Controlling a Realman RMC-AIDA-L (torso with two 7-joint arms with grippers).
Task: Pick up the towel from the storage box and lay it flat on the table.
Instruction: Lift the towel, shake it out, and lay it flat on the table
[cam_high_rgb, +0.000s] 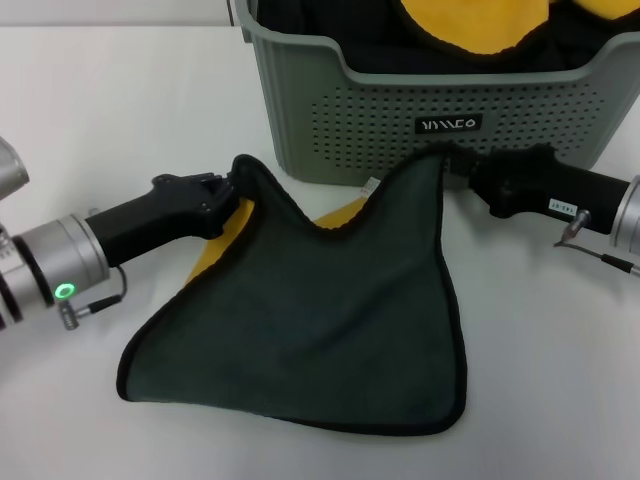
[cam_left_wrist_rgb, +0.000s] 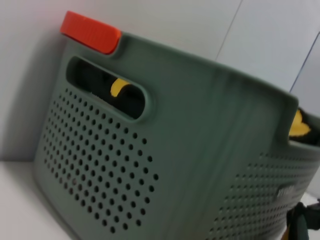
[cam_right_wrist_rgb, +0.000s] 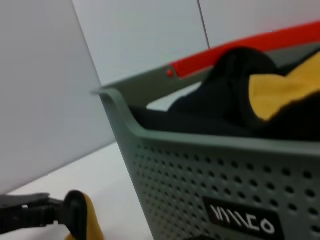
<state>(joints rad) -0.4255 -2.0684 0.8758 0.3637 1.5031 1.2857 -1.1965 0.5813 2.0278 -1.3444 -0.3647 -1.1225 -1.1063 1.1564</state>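
Two grippers hold one cloth between them in the head view. The towel (cam_high_rgb: 330, 330) hangs spread in front of the storage box (cam_high_rgb: 380, 120), dark grey-green side facing up, its lower edge resting on the table (cam_high_rgb: 110, 110) near the viewer. A patch of its yellow underside shows between the two raised corners and along the left edge.

The left gripper (cam_high_rgb: 232, 200) comes in from the left, its black fingers pinched on the towel's upper left corner, which curls up over them. The right gripper (cam_high_rgb: 462, 168) reaches in from the right, just in front of the box's near wall and below its black label (cam_high_rgb: 448, 124), with its jaws closed on the towel's upper right corner. A small white tag (cam_high_rgb: 371, 185) sits on the top edge, between the two held corners and nearer the right one. That edge sags in a deep dip between the grippers.

Inside the box, farther back, other yellow-and-black cloths (cam_high_rgb: 480, 30) lie bunched together. The right wrist view shows those cloths above the rim, the label on the perforated wall, and far off the left gripper (cam_right_wrist_rgb: 75, 216) clamped on a yellow fold. The left wrist view shows the box's side handle slot and an orange-red clip (cam_left_wrist_rgb: 91, 32) on its rim.
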